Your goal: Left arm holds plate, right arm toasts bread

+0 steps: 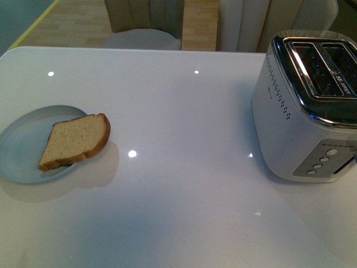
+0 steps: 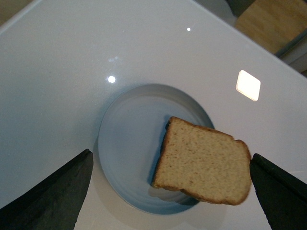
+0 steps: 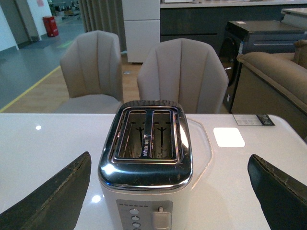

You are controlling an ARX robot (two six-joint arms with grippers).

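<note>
A white table (image 1: 184, 111) carries a silver toaster (image 1: 312, 111). Well to the toaster's left lies the plate (image 1: 22, 151), with the bread (image 1: 75, 141) overhanging its toaster-side rim. The left tool (image 2: 170, 155) hangs spread above the bread. The right tool (image 3: 169, 157) is spread at the toaster.

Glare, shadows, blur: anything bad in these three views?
Front view: bluish cast, slightly soft, small light spots on the glossy table, faint shadow beside the plate. Left wrist view: bright square reflection near the bread, bread sharp. Right wrist view: highlights on the toaster chrome, well lit.
</note>
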